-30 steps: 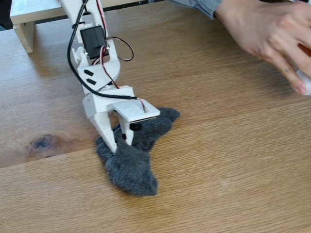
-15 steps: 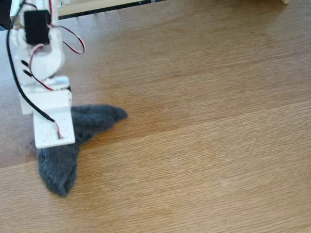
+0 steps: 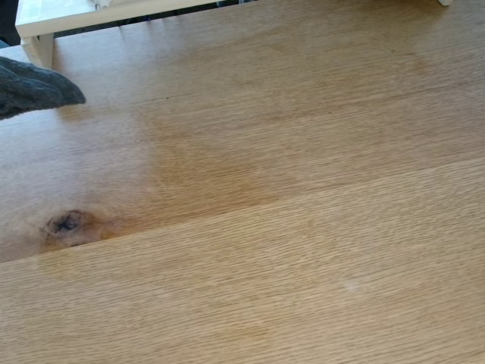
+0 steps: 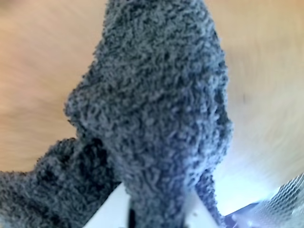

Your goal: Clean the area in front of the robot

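The tabletop (image 3: pixel 288 227), broad oak planks, fills the fixed view, bare but for a dark knot (image 3: pixel 67 223) at lower left. At its upper left edge pokes a grey fuzzy cloth (image 3: pixel 34 87). In the wrist view this cloth (image 4: pixel 156 109) rises from between our white fingers (image 4: pixel 111 211), which pinch it at the bottom edge. We judge it soft, light and floppy; gripping a bunched fold suits it.

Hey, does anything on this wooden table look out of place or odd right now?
Only the fuzzy grey cloth poking in at the fixed view's left edge. The table has a dark knot, which is natural.
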Available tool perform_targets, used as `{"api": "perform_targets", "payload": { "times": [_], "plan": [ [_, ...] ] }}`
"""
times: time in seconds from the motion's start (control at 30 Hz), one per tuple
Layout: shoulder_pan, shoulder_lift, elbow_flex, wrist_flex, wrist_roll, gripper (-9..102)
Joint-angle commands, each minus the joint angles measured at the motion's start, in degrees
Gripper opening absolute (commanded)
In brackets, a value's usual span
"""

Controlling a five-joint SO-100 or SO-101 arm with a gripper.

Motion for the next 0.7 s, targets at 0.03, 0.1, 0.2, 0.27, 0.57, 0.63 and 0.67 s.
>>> {"api": "perform_targets", "payload": {
  "times": [0.03,0.1,0.2,0.27,0.57,0.63,0.67],
  "plan": [
    [6.86,5.89,17.23,-19.86,-9.14,0],
    [7.29,5.62,22.94,-26.19,-10.02,14],
    [7.21,5.62,28.48,-34.89,-10.20,30],
    [6.59,6.42,30.59,-40.87,-8.79,33],
    [-8.88,21.09,29.27,-40.61,2.37,32],
    [-16.79,25.05,28.65,-36.12,6.15,28],
    [-21.18,26.54,28.65,-34.45,7.82,26]
  ]
}}
